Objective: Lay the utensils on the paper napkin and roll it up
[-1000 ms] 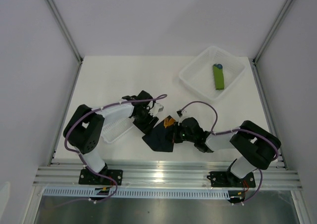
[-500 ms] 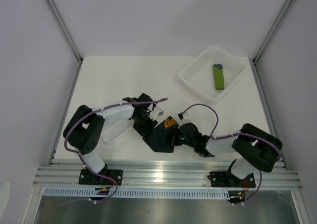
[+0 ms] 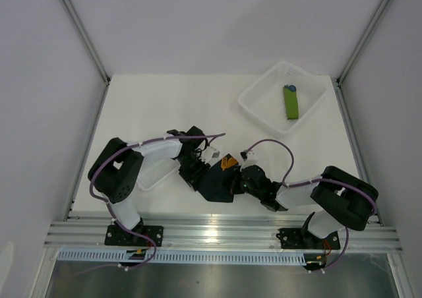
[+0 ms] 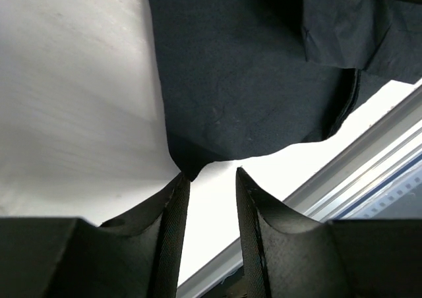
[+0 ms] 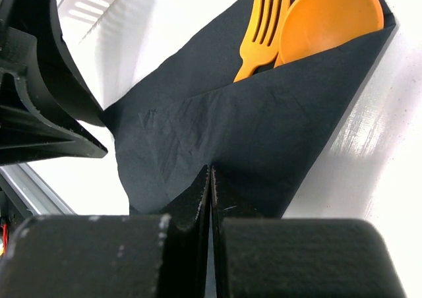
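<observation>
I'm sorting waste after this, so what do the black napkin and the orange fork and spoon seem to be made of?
The black napkin looks like thin matte paper: it shows fine creases and folds softly over the cutlery. The fork and spoon look like moulded plastic, probably: even orange colour, smooth, slightly glossy surfaces.

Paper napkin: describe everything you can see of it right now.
The paper napkin is thin, creased black paper lying on the white table, one flap folded over the orange fork and spoon, whose heads poke out. The right end effector is shut on the flap's edge; a corner reaches the open left end effector.
</observation>
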`<control>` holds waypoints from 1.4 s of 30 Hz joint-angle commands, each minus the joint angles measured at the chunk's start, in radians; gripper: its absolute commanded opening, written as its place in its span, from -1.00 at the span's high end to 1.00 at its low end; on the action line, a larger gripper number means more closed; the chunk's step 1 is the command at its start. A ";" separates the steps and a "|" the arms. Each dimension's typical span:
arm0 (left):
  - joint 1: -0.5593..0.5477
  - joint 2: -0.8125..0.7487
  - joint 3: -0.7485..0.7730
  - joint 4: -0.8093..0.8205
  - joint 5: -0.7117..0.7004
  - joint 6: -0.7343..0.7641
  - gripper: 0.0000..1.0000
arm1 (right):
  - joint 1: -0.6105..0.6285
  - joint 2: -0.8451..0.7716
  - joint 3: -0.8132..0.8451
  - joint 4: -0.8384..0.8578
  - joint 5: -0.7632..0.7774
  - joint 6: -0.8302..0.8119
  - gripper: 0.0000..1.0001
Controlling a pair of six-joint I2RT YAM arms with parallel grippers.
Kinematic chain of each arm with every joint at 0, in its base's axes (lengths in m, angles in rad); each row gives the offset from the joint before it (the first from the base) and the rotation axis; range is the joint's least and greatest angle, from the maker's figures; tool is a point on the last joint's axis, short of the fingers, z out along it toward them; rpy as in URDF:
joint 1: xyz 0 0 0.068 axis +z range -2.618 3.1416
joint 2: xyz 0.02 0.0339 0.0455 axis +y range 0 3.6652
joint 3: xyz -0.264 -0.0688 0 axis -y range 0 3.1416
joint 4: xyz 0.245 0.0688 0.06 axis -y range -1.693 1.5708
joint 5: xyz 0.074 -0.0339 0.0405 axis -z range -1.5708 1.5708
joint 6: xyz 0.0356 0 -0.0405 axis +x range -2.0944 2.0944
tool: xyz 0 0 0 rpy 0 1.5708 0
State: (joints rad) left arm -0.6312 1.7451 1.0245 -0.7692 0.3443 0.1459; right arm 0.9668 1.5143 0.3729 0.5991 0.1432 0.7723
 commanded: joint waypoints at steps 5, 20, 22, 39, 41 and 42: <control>-0.018 0.060 0.006 0.051 -0.004 -0.017 0.17 | 0.004 -0.014 -0.019 0.004 0.045 0.004 1.00; -0.018 0.083 0.026 0.090 -0.080 -0.031 0.14 | 0.006 -0.022 -0.012 0.002 0.036 -0.005 1.00; -0.016 0.083 0.026 0.097 -0.093 -0.026 0.17 | 0.006 -0.022 -0.012 0.002 0.033 -0.007 1.00; -0.018 0.056 0.035 0.134 -0.107 -0.039 0.32 | 0.009 -0.013 -0.012 0.004 0.027 -0.007 1.00; -0.018 0.057 0.040 0.139 -0.113 -0.042 0.31 | 0.007 -0.011 -0.011 0.005 0.027 -0.007 1.00; -0.016 0.060 0.042 0.139 -0.113 -0.043 0.32 | 0.007 -0.011 -0.009 0.004 0.027 -0.008 1.00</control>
State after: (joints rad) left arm -0.6453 1.7782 1.0626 -0.7753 0.3172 0.0883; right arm 0.9676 1.5124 0.3683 0.6037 0.1459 0.7738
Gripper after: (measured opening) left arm 0.338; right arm 0.003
